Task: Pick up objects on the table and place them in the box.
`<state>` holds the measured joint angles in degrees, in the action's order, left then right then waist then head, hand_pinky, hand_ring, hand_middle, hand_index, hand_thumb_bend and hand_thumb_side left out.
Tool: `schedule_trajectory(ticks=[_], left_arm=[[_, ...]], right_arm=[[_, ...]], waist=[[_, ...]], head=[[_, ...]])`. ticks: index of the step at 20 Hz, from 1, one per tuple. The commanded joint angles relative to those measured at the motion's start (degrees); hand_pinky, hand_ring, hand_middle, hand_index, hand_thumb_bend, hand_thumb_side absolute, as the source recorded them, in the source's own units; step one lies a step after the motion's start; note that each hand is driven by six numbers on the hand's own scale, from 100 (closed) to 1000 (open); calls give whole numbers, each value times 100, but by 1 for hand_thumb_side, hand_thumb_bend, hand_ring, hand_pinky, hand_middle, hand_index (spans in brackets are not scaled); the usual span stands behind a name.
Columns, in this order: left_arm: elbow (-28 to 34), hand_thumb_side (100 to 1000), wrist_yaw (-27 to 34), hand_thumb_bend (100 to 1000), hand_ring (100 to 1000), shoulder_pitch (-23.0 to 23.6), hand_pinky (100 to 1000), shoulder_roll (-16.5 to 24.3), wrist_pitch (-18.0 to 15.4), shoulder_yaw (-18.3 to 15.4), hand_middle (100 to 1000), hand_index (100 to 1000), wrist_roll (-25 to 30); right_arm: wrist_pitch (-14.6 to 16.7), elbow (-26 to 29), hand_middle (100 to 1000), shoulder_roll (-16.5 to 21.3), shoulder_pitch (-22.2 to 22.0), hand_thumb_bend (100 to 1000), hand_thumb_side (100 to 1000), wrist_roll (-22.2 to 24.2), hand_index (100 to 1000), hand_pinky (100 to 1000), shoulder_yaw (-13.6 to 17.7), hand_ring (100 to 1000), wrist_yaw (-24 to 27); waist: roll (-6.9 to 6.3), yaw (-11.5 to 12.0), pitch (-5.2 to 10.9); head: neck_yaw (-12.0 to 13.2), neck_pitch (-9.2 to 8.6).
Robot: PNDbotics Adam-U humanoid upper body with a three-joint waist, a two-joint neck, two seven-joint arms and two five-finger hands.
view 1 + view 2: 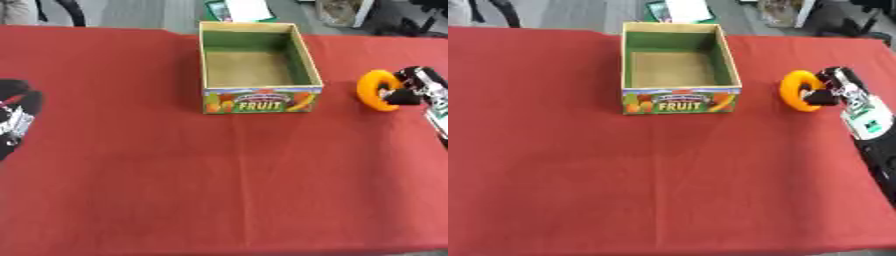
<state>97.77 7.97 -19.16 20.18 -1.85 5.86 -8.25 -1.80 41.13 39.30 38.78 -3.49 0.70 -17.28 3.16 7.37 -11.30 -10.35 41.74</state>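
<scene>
One orange ring [798, 90], seemingly within right hand [837, 87] fingers [820, 97].

The word "FRUIT" stands in yellow capitals on the near front wall of the box [259, 105] (among printed fruit pictures), which sits toward the far edge of the tabletop [175, 190]. A smaller line of lettering arches above it, too blurred to read.

Grey floor [149, 12] beyond red table [175, 190]
</scene>
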Motion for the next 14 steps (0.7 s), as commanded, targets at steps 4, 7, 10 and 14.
schedule_trajectory(ticks=[4,7,10,14], left_arm=[[119,390,32,615,777,-84,717,108,-1,-23,644,644,-6],[117,390,36,615,777,-78,717,110,-4,-24,645,644,-8],[111,389,41,614,777,-69,717,112,-5,-19,645,643,-5],[101,390,45,615,777,-59,717,112,-8,-8,646,643,7]], right_arm=[[58,396,183,183,32,100,100,-708,250,526,46,464,-23],[65,718,182,236,51,100,100,-837,250,523,21,463,75],[43,1055,182,259,143,100,100,-869,250,521,-15,462,154],[22,1438,183,226,369,100,100,-816,250,521,-113,463,199]], waist=[[-18,-41,98],[-12,-54,109],[0,-52,124],[13,-13,151]], head=[[20,3],[23,4],[24,8],[18,23]])
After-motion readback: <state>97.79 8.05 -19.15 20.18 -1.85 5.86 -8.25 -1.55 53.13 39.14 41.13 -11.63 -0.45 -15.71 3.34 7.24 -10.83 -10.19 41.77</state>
